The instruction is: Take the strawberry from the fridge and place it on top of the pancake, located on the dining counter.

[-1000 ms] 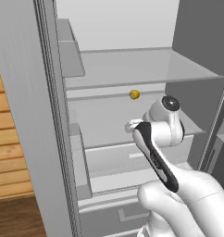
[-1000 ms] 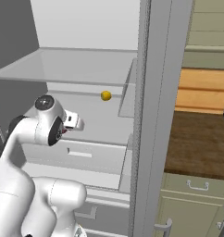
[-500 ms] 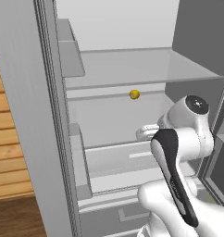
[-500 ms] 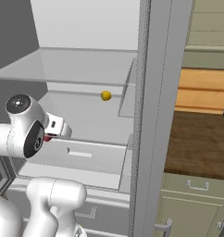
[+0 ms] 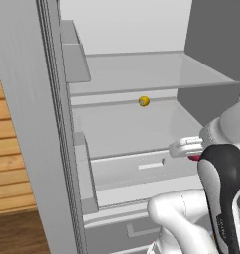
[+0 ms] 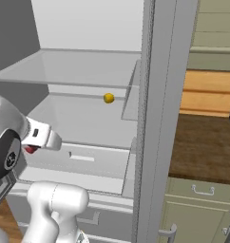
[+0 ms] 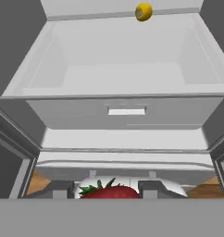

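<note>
Nearest the hand camera: the gripper (image 7: 109, 189) is clamped on the strawberry (image 7: 108, 191), a red lump with green leaves sitting between the two dark finger tips, one tip on each side and touching it. Its lower half is cut off at the bottom of the hand view. In the left base view the berry shows as a small red patch (image 5: 194, 158) under the white hand, just in front of the fridge (image 5: 52, 149) opening; in the right base view it is a red spot (image 6: 30, 149) beneath the hand, outside the shelf edge.

Open room: the hand hangs in the free space before the fridge, clear of the shelf lips. The door frame stands to the right in the right base view, apart from the hand. The open door's grey panel flanks the arm on the other side.

Containers: below and ahead of the hand lies a pale drawer (image 7: 127, 111) with a slot handle; no contents make themselves out on what shows of its floor. Above it a glass shelf (image 5: 142, 74), bare on its front part. Farther back, the small yellow round fruit (image 5: 144, 101) rests on the lower shelf near the rear wall, well apart from the gripper.

Hard to make out: the finger tips themselves are hidden by the arm in both base views.
</note>
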